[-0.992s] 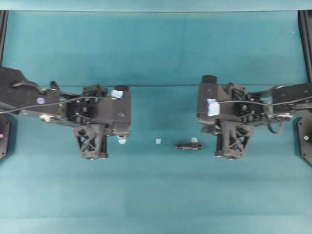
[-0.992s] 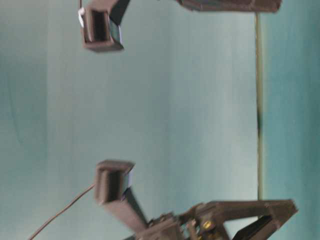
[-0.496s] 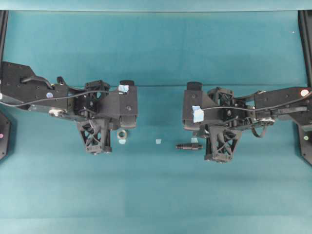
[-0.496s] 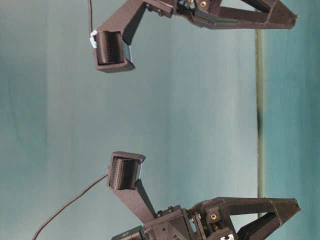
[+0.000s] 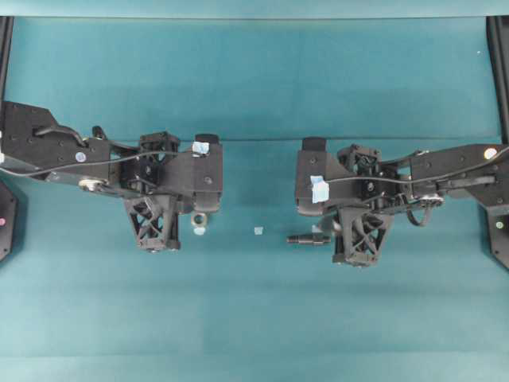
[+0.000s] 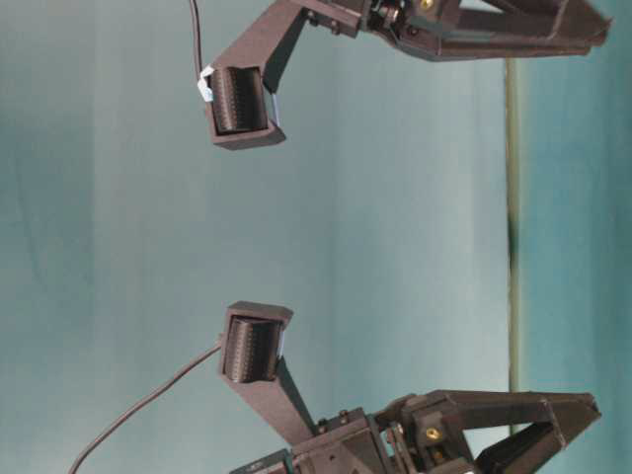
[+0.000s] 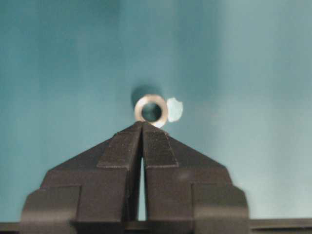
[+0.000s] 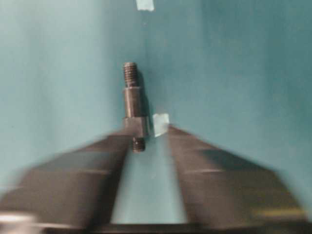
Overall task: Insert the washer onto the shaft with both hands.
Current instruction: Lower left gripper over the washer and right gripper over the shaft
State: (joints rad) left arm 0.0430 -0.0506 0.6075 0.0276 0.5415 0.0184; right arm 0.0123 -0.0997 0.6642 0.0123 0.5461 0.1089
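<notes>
1. Just beyond the left gripper (image 7: 142, 127), whose ribbed black jaws are pressed nearly together and hold nothing, the washer (image 7: 151, 110) lies flat: a dull metal ring with a dark hole, a pale tape scrap (image 7: 174, 109) touching its side.
2. Between the parted, motion-blurred jaws of the right gripper (image 8: 148, 141), which grasp nothing, lies the shaft (image 8: 133, 107), dark, stepped, threaded at its ends.
3. Underneath, the counter (image 5: 254, 310) is smooth, matte teal.

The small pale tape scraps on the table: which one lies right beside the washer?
The leftmost scrap, almost touching the washer under the left gripper. Another scrap lies alone mid-table; another sits by the shaft.
</notes>
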